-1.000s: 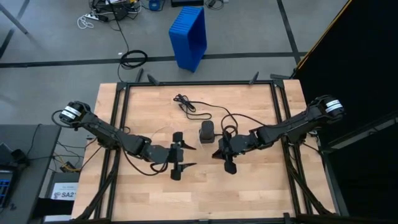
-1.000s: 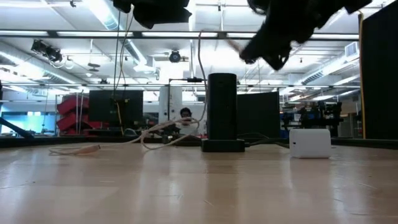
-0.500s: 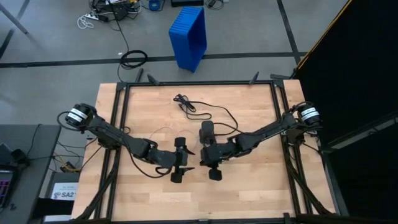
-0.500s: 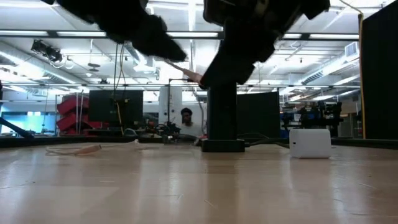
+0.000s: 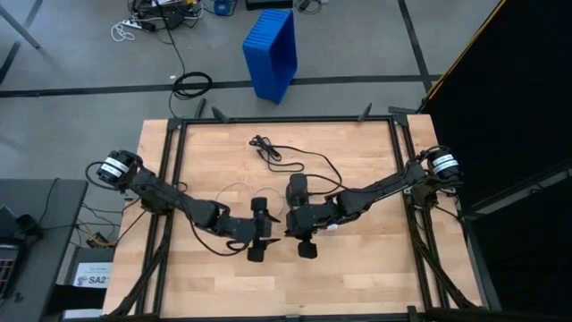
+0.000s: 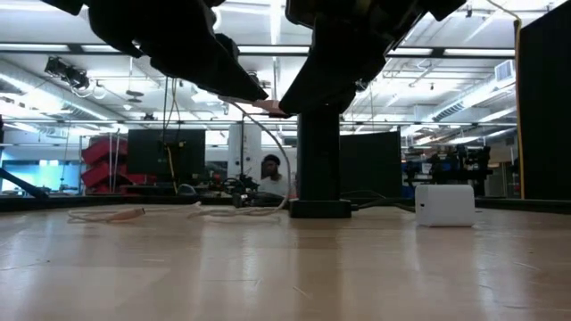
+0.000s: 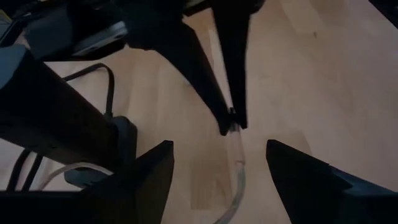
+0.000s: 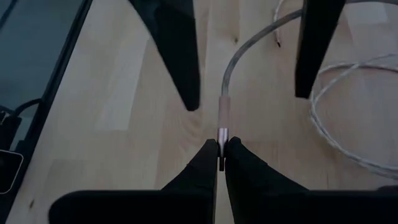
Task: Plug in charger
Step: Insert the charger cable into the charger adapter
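Observation:
A whitish charging cable (image 5: pixel 234 192) lies in loops on the wooden table left of the black upright charger tower (image 5: pixel 298 190), which also shows in the low view (image 6: pixel 318 160). The cable's pinkish plug end (image 8: pixel 222 112) is up in the air at the table's middle. My right gripper (image 8: pixel 221 146) is shut on this plug's metal tip. My left gripper (image 7: pixel 219 149) is open and faces it, one finger (image 8: pixel 168 50) on each side of the cable just behind the plug, touching nothing. Both grippers hang above the table, near side of the tower (image 5: pixel 277 229). My right gripper pinches the plug's metal tip (image 8: pixel 222 134) between its two fingertips, only at their free ends. The fingers come from the table's right and lie in line with the cable. The plug is lifted clear of the table, and the cable (image 7: pixel 239 174) runs slack from it down toward the table.
A black cable (image 5: pixel 268 152) lies coiled at the far middle of the table. A small white block (image 6: pixel 444 203) stands right of the tower in the low view. The whitish cable's other end (image 6: pixel 125 214) lies on the table. A blue bin (image 5: pixel 273 49) stands on the floor beyond.
My right gripper has carried the plug toward the table's left and a little nearer, up to my left gripper, staying shut. The cable's held end has moved with it and now lies between my left gripper's open fingers. My left gripper has come down some way.

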Robot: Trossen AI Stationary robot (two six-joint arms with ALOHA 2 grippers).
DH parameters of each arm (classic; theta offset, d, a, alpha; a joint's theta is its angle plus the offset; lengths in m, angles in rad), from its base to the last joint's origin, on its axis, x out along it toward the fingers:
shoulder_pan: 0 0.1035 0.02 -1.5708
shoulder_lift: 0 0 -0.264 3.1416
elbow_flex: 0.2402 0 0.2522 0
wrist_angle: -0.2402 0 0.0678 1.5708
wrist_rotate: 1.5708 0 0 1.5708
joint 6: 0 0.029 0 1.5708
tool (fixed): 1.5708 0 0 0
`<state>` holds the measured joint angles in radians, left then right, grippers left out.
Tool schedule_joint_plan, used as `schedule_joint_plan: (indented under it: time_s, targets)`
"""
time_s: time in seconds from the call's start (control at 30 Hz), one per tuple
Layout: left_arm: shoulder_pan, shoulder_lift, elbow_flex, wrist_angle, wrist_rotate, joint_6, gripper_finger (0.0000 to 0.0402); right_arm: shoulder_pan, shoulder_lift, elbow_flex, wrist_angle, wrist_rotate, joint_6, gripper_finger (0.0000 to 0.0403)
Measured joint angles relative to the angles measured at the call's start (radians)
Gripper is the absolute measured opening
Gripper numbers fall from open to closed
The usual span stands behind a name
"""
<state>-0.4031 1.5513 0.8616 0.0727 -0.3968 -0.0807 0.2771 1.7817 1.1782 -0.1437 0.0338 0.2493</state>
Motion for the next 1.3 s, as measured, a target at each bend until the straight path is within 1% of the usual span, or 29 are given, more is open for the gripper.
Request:
schedule_joint_plan:
  time_s: [0.13, 0.23, 0.3, 0.4, 0.63, 0.73, 0.87, 1.13, 1.2, 1.3]
  targets:
    - [0.004, 0.002, 0.0, 0.003, 0.007, -0.029, 0.02, 0.0, 0.0, 0.0, 0.002, 0.002, -0.006, 0.0]
    - [0.004, 0.026, 0.0, 0.013, 0.028, -0.052, 0.0188, 0.0, 0.0, 0.0, 0.013, 0.006, -0.009, 0.0]
    - [0.004, 0.048, 0.0, 0.026, 0.048, -0.061, 0.0184, 0.0, 0.0, 0.0, 0.015, 0.007, -0.015, 0.0]
    - [0.004, 0.075, 0.0, 0.057, 0.053, -0.062, 0.0183, 0.0, 0.0, 0.0, 0.015, 0.006, -0.017, 0.0]
    - [0.005, 0.075, 0.0, 0.105, 0.051, -0.057, 0.018, 0.0, 0.0, 0.0, 0.013, 0.006, -0.017, 0.0]
    - [0.005, 0.075, 0.0, 0.103, 0.051, -0.057, 0.0169, 0.0, 0.0, 0.0, 0.013, 0.006, -0.017, 0.0]
    - [0.005, 0.075, 0.0, 0.08, 0.051, -0.058, 0.0132, 0.0, 0.0, 0.0, 0.013, 0.006, -0.017, 0.0]
    - [0.005, 0.075, 0.0, 0.086, 0.05, -0.055, 0.0021, 0.0, 0.0, 0.0, 0.013, 0.005, -0.017, 0.0]
    - [0.005, 0.075, 0.0, 0.089, 0.05, -0.054, 0.0008, 0.0, 0.0, 0.0, 0.013, 0.003, -0.017, 0.0]
    - [0.006, 0.075, 0.0, 0.092, 0.05, -0.038, 0.001, 0.0, 0.0, 0.0, 0.013, 0.003, -0.017, 0.0]
